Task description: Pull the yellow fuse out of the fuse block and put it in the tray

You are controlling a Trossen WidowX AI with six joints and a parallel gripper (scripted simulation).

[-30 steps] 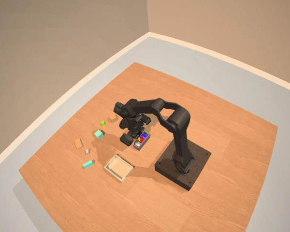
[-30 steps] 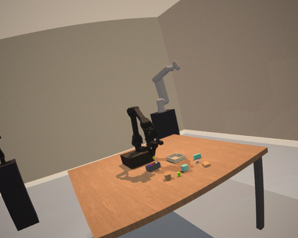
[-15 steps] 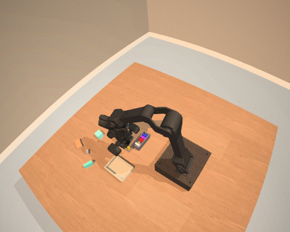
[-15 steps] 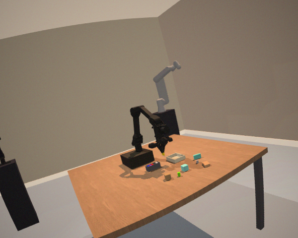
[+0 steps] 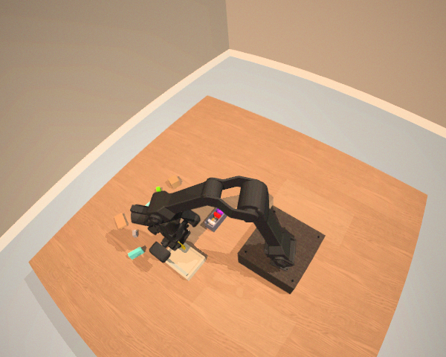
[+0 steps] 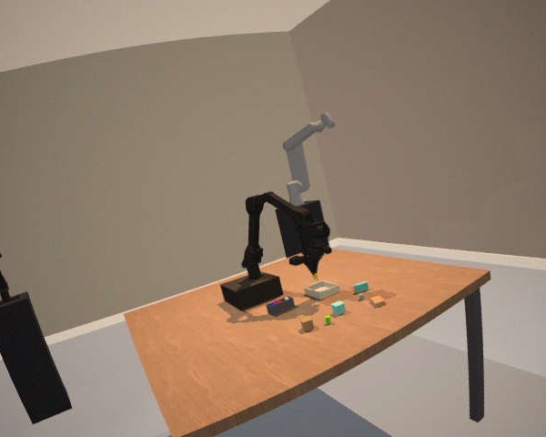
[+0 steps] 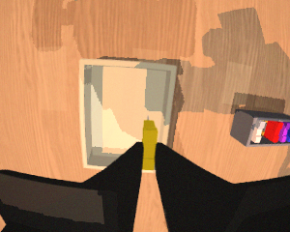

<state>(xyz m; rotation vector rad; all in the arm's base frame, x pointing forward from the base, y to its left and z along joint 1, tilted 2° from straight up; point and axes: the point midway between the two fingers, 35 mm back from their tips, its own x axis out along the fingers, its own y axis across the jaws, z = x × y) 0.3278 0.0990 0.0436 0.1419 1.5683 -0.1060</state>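
My gripper (image 7: 148, 148) (image 6: 315, 274) is shut on the yellow fuse (image 7: 149, 140) (image 6: 315, 276) (image 5: 182, 245), which points down from the fingertips. The fuse hangs above the cream tray (image 7: 81, 116) (image 6: 314, 295) (image 5: 197, 268), over its near right part in the wrist view, and does not touch it. The dark grey fuse block (image 7: 242, 128) (image 6: 280, 308) (image 5: 210, 227) stands apart from the tray, to its right in the wrist view. White, red, purple and blue fuses sit in the block.
A teal block (image 5: 135, 252) (image 6: 360, 287), a small grey piece (image 5: 135, 233) (image 6: 361, 297) and an orange block (image 5: 120, 221) (image 6: 377, 301) lie beyond the tray. A teal cube (image 6: 338, 308), a green piece (image 6: 328, 320) and a brown cube (image 6: 307, 323) stand farther along.
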